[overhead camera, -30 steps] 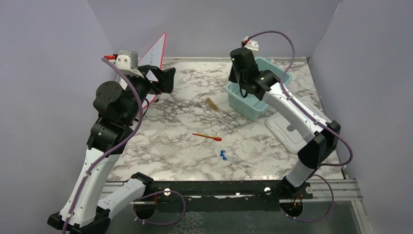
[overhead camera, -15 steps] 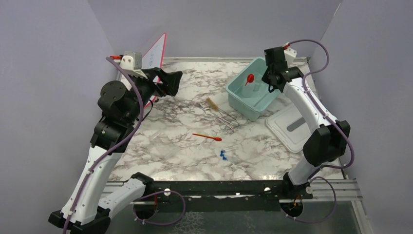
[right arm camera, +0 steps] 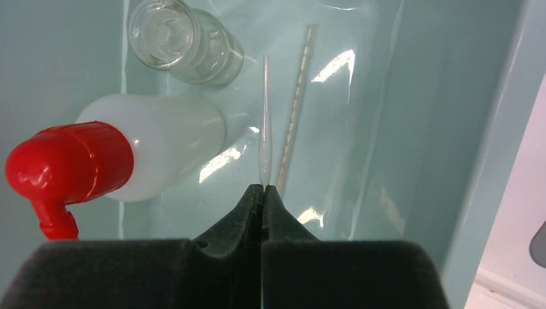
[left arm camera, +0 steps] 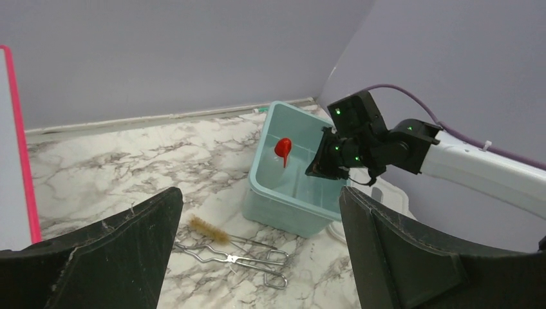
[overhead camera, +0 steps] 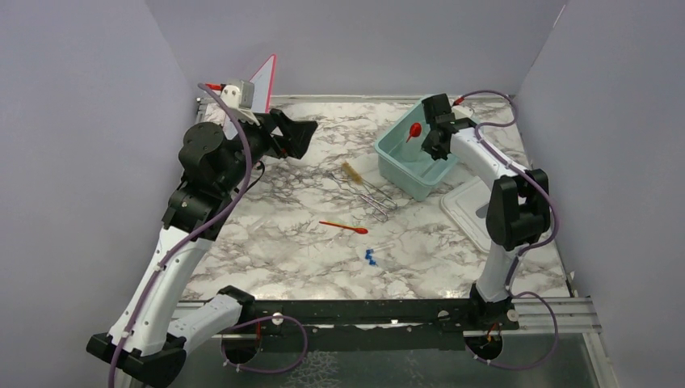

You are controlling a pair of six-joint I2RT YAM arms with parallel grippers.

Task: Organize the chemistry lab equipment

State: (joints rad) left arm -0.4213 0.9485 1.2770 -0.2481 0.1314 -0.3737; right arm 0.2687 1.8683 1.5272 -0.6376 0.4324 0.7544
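On the worktop (overhead camera: 266,242) four pieces lie loose: the brush (overhead camera: 350,172), the tongs (overhead camera: 370,194), the spatula (overhead camera: 343,227) and the blue-capped tubes (overhead camera: 370,257). The rest is already in the tub (overhead camera: 408,184).

The right end effector (right arm camera: 263,188) looks down into that tub. A red-capped bottle (right arm camera: 161,151) lies to its left and a glass vessel (right arm camera: 170,32) beyond the bottle. A pipette (right arm camera: 265,116) and a rod (right arm camera: 296,96) lie straight ahead of its tips. Its jaws are pressed together with the pipette's end between them. The rest of the pipette reaches past them, and we judge it is held, about to be released into the tub.

The left end effector (overhead camera: 304,137) hangs above the worktop with its jaws wide apart and nothing in them. Brush and tongs lie ahead of it and below, between it and the tub, close beside each other; we cannot tell whether they touch. The tongs are the nearer of the two. The spatula and tubes lie off to its side, back toward the arm bases.

We judge the right arm to be the one for the next pick, though the left is nearer, open and facing the pieces. In the left wrist view the tongs' long axis runs across, from one finger toward the other. As the left jaws stand they would close along the tongs rather than across them. So a pick with the left arm would call for a descent forward and a wrist turn first.
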